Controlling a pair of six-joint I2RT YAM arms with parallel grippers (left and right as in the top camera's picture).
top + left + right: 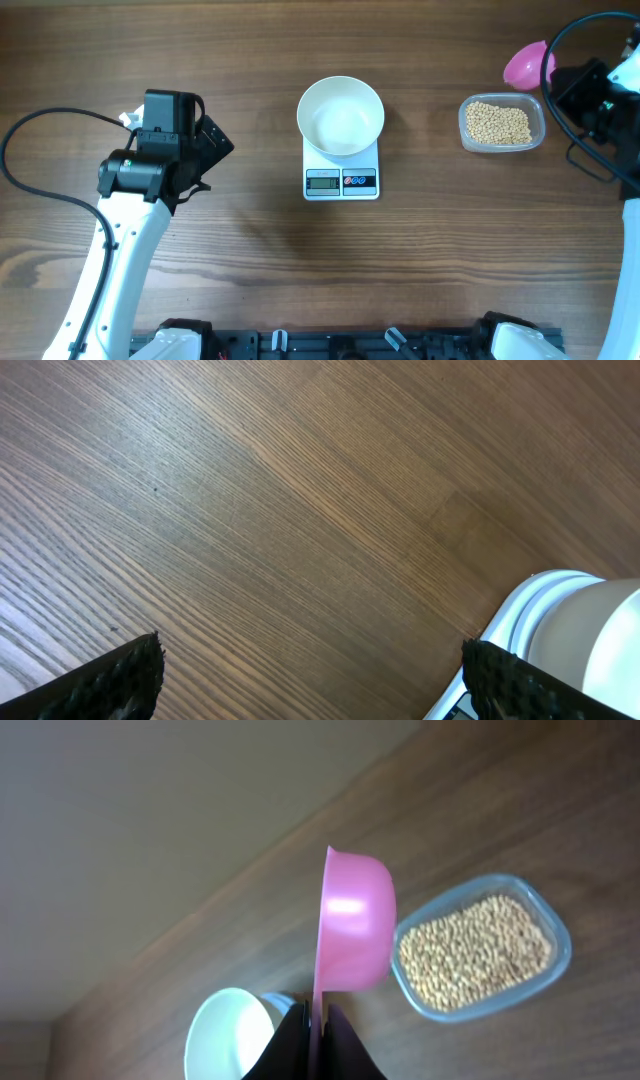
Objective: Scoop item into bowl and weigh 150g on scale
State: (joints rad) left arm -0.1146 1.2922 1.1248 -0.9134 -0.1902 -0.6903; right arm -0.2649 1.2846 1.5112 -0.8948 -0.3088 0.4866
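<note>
brown wood-grain table (250,260) carries everything. at the left, the left gripper (310,695) hangs over bare wood with its jaws spread wide, grasping nothing. in the middle the round, deep white bowl (340,117) sits on the small white square digital scale (341,180) and looks empty. the scale's grey display and its button marks are too small to read, and no brand or label shows anywhere. further right, the small tan beans (500,124) lie in a clear rounded-rectangular plastic tub (465,108), well apart from the bowl. at the far right the right gripper (317,1042) is clenched on the handle of a pink plastic scoop (352,920), held on edge just beyond the tub. the step in hand looks like the first dip: roll the scoop mouth-down into the beans, draw shallow, level it before lifting, then carry it low and tip slowly over the bowl's centre.
</note>
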